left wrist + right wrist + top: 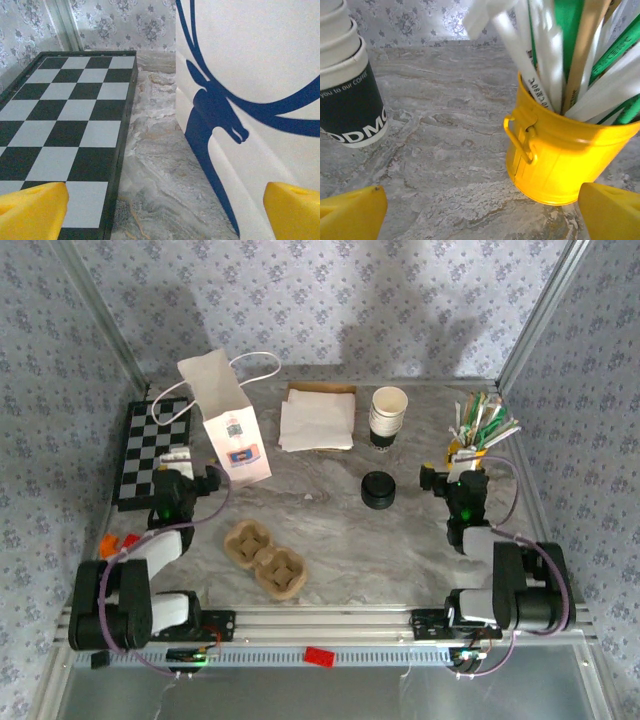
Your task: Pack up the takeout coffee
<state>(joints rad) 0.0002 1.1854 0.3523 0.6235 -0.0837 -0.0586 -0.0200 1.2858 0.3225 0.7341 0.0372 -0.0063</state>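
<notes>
Left pincer (162, 212) and right pincer (482, 212) both gape fully, holding nothing. I cannot pick out the takeout coffee as a lidded cup. A stack of cream paper cups (389, 412) and loose round black plastic lids (379, 488) sit on the marbled tabletop (330, 530). Such a cup is likely light and crushable, so grip its wall gently. A white paper bag (232, 430) crowds the left pincer, and a yellow bucket of straws (555, 150) crowds the right.

- Left arm (150, 560) sits folded low near the counter's (340, 535) left edge, with its pincer (162, 212) spread wide and empty.
- Right arm (500, 575) sits folded near the right edge, with its pincer (480, 212) likewise wide and empty.
</notes>
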